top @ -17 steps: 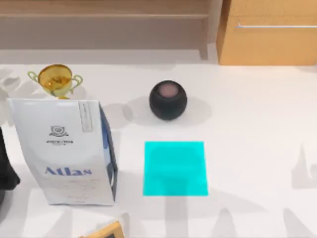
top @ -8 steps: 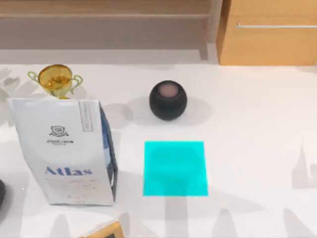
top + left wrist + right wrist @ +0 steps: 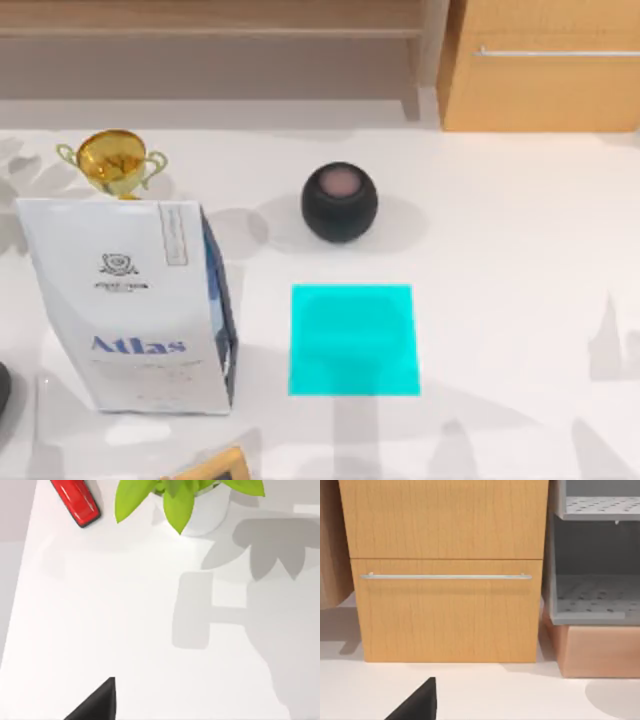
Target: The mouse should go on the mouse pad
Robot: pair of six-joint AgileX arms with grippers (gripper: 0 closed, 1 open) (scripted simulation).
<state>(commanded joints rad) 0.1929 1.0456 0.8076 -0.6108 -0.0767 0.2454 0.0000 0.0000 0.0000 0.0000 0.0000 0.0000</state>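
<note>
The mouse pad (image 3: 354,340) is a flat bright cyan rectangle lying bare on the white table near the middle front in the top view. The mouse is out of view. A dark sliver of my left arm (image 3: 2,388) shows at the table's left edge, beside the white bag. A black part of my left gripper (image 3: 97,705) hangs over bare white table in the left wrist view. A black part of my right gripper (image 3: 417,704) faces a wooden drawer front in the right wrist view.
A white "Atlas" bag (image 3: 125,305) stands left of the pad, with a gold trophy (image 3: 112,160) behind it. A dark round speaker (image 3: 340,202) sits behind the pad. A wooden cabinet (image 3: 540,65) stands at the back right. The left wrist view shows a red object (image 3: 75,501) and a potted plant (image 3: 185,500).
The dark part of my left arm at the table's left edge has drawn back toward the front left and now barely shows. Nothing on the table has moved.
</note>
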